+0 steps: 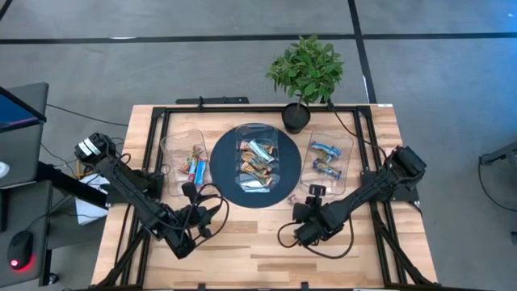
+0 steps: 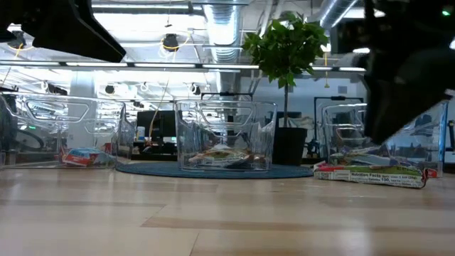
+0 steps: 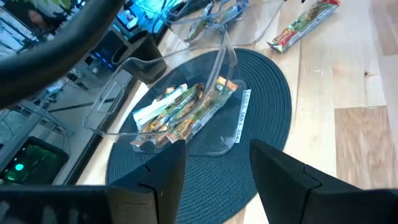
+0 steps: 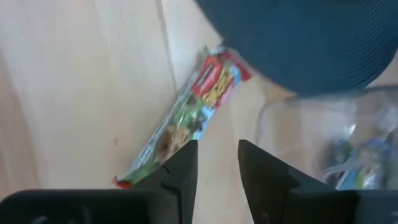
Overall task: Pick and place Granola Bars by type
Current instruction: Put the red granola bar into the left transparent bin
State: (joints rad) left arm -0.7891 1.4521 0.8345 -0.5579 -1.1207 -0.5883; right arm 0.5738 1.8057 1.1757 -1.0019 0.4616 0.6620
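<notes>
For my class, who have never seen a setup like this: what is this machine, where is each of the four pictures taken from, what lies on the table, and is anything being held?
Two dark robot arms work at a wooden table. One picture looks straight down, one looks level across the tabletop, and two come from cameras on the wrists. Three clear tubs hold wrapped snack bars: the left tub, the middle tub on a round dark mat, and the right tub. A potted plant stands behind them. One loose bar lies on the wood beside the mat. The right hand hangs over it, fingers apart, holding nothing. The left hand waits open near the mat, empty.
</notes>
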